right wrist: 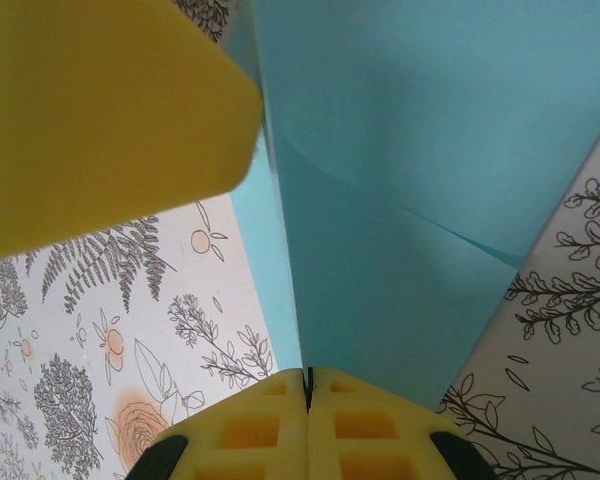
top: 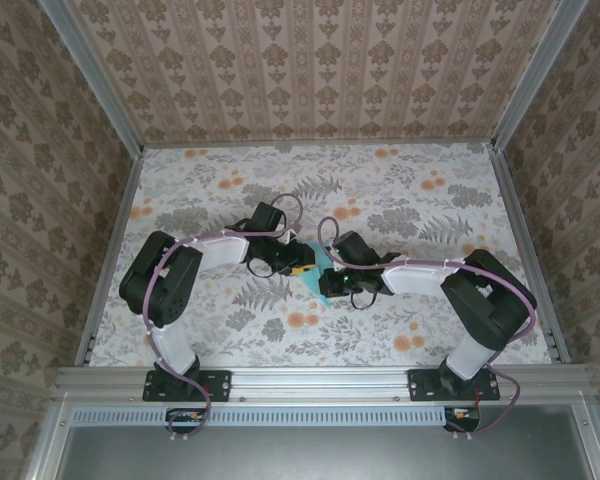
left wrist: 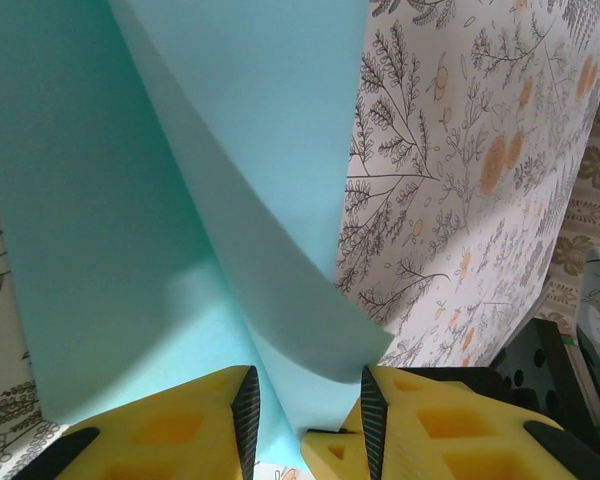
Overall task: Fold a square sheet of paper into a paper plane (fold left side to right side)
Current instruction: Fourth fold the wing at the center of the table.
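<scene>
At mid-desk [top: 430,200], between both hands: one square sheet of paper [top: 317,262] [left wrist: 180,200] [right wrist: 430,150], light blue, partly lifted.
We are seeing the sheet lying on the floral desk with one flap curling up off it. The left hand [top: 298,268] [left wrist: 305,410] is standing narrowly open, its yellow fingers [left wrist: 170,430] sitting either side of the curled flap's edge with a gap showing. The right hand [top: 327,287] [right wrist: 307,385] is pressing its jaws together on the sheet's raised fold, which is running straight into their seam.
</scene>
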`<act>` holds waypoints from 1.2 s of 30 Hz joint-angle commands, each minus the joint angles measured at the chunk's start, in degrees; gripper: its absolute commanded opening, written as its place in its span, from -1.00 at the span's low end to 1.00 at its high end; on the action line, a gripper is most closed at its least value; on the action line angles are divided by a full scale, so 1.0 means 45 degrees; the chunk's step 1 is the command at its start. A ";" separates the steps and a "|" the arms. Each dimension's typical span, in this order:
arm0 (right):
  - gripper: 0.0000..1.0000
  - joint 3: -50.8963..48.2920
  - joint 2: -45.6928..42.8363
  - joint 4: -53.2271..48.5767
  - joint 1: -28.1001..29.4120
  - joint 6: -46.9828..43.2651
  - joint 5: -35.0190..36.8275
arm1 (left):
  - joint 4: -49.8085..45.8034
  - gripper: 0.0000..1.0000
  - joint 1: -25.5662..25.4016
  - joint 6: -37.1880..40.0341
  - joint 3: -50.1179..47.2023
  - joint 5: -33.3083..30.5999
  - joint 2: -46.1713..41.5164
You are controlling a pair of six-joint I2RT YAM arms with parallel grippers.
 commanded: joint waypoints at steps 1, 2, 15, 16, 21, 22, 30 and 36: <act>-0.92 -0.0092 -0.0503 -0.0348 -0.0044 -0.0102 0.0134 | -0.0185 -0.29 -0.0003 -0.0026 0.0155 -0.0194 -0.0333; -0.91 -0.0092 -0.0526 -0.0395 -0.0044 -0.0134 0.0153 | -0.0231 -0.30 0.0002 -0.0001 0.0136 -0.0244 -0.0397; -0.86 0.0005 -0.0383 -0.0511 -0.0043 -0.0142 0.0156 | -0.0052 -0.32 -0.0017 -0.0042 0.0686 0.0027 0.0520; -0.85 0.0021 -0.0377 -0.0548 -0.0026 -0.0143 0.0177 | -0.0092 -0.32 -0.0013 -0.0022 0.0740 0.0039 0.0628; -0.81 0.0198 -0.0316 -0.0884 -0.0025 -0.0276 0.0231 | -0.0063 -0.31 -0.0054 -0.0057 0.0876 0.0014 0.1016; -0.79 0.0257 -0.0305 -0.0977 -0.0025 -0.0308 0.0254 | -0.0065 -0.32 -0.0057 -0.0052 0.0875 -0.0005 0.1051; -0.46 0.0815 -0.0905 -0.2530 0.0496 -0.0754 0.1700 | -0.0276 -0.32 -0.0057 -0.0118 0.0884 -0.0110 0.1259; -0.32 0.1791 -0.0705 -0.4602 0.1730 -0.1264 0.3692 | -0.0288 -0.32 -0.0057 -0.0099 0.0892 -0.0162 0.1237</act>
